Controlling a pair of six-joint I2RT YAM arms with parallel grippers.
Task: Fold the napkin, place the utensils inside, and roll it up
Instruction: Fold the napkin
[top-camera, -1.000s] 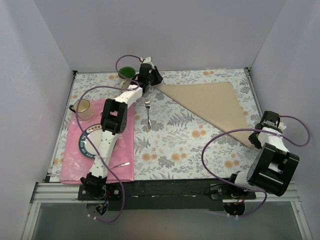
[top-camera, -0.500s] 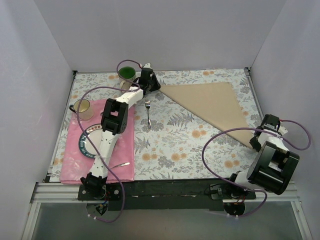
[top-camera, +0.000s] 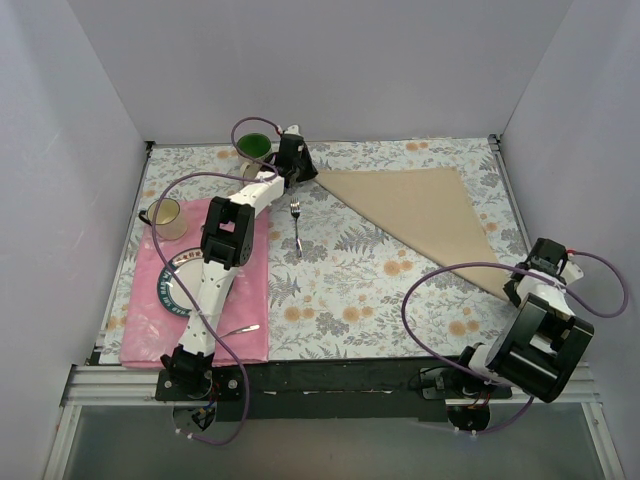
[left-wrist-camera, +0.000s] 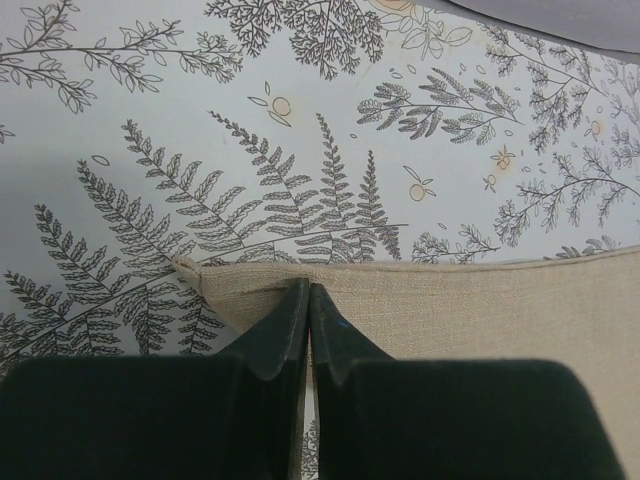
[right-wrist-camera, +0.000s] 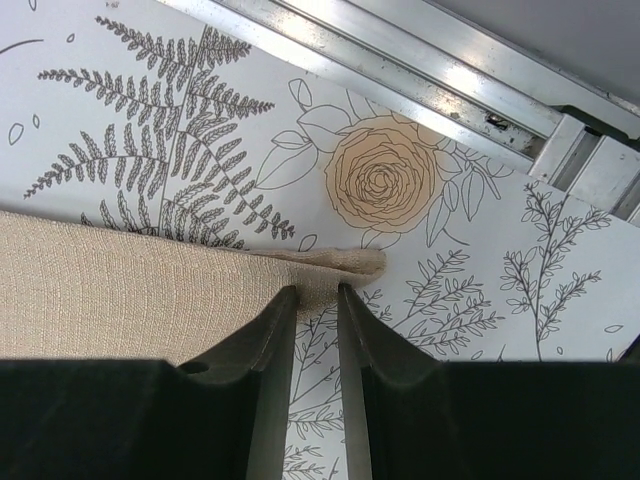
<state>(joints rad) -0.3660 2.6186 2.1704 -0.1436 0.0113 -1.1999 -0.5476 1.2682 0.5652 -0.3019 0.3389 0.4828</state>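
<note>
From above, the napkin (top-camera: 425, 210) lies flat on the tabletop's floral tablecloth (top-camera: 350, 290). It is plain tan cloth folded into one large triangle with a long diagonal edge. The left gripper (top-camera: 297, 168) sits at the triangle's far-left point and the right gripper (top-camera: 528, 285) at its near-right point, so the cloth stretches between the two. A silver fork (top-camera: 296, 222) lies just nearer than the left gripper, apart from the napkin. A second slim utensil (top-camera: 240, 329) rests well nearer still, on the pink placemat (top-camera: 140, 320).

In the left wrist view, the left gripper (left-wrist-camera: 308, 295) is clenched, its dark fingers pressed together over the napkin's (left-wrist-camera: 480, 310) hemmed edge. The cloth's corner pokes out just to one side of the fingertips. The weave is coarse and even, and the edge is straight.

In the right wrist view, the right gripper (right-wrist-camera: 315, 292) straddles the napkin's (right-wrist-camera: 120, 290) narrow tip, its fingers a little apart. The tip bunches into a small ridge just beyond the fingertips. Whether the fingers actually pinch the cloth cannot be told. A metal rail (right-wrist-camera: 400, 70) runs farther beyond.
</note>
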